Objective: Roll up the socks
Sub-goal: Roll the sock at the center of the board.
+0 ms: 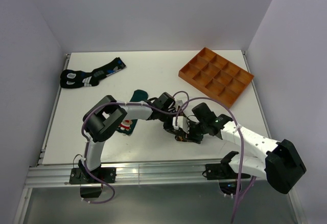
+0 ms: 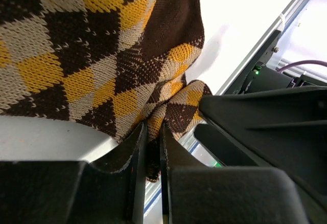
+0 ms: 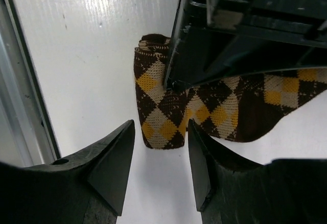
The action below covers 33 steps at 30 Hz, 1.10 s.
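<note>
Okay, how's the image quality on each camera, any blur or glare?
Top view: even soft light, sharp, faint shadows on the table. Left wrist: checkered sock crisp, table blown out white, left tool dark and soft. Right wrist: sock sharp, right tool a near-black silhouette.

White table (image 1: 153, 73) boxed in by plain white walls: back wall (image 1: 153, 14), left wall (image 1: 23, 91), right wall (image 1: 299, 65)

Orange divided tray (image 1: 216, 75) on far right part of table, near back-right corner, set askew to table edges; grid of square compartments, low walls

Aluminium rail (image 1: 163, 172) along near table edge, slotted profile; same rail at left margin of right wrist view (image 3: 23, 106)

Thinner metal strip (image 1: 52, 116) along left table edge
</note>
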Available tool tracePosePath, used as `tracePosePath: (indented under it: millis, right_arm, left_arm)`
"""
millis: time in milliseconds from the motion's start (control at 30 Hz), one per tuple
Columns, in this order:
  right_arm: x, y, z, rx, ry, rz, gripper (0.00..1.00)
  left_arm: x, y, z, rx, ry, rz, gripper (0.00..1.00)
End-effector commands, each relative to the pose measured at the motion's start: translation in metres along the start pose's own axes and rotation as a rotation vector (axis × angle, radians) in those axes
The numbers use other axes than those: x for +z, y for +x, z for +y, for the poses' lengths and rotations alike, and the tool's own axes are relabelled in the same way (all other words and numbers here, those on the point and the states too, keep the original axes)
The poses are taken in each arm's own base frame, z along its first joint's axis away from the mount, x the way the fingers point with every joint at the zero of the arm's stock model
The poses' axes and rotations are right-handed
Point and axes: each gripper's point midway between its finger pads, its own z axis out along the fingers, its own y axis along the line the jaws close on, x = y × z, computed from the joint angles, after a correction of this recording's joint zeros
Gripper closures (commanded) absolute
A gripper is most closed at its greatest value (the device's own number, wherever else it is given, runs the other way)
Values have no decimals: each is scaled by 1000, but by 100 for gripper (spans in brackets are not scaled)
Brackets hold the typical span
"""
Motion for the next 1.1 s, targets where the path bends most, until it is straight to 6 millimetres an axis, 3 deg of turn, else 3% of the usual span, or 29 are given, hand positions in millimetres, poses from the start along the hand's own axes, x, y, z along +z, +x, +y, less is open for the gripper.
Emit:
tracePosePath:
  millis: [0, 200, 333, 367, 467, 700, 867, 1067]
  right_arm:
    - [9, -3, -7, -37, 37, -2, 47]
    - [23, 5, -7, -35, 42, 38, 48]
    - [28, 11, -9, -12, 54, 56, 63]
    - [29, 10, -9, 0, 55, 51, 72]
    - [30, 14, -7, 19, 45, 62, 86]
    - [27, 17, 1, 86, -68, 50, 87]
    - [19, 18, -6, 181, -170, 51, 87]
    - [14, 23, -11, 305, -327, 89, 87]
  left_arm:
    - [4, 1, 16, -2, -58, 13, 100]
    - [4, 0, 17, -10, -54, 8, 100]
    - [4, -1, 16, -23, -46, 1, 99]
    - [3, -5, 12, -16, -32, -19, 97]
    - [-2, -12, 8, -31, -17, -68, 81]
    - [-19, -32, 8, -23, -41, -269, 61]
    - [-43, -47, 1, -6, -29, -434, 57]
    - [-65, -52, 10, 9, -70, -558, 57]
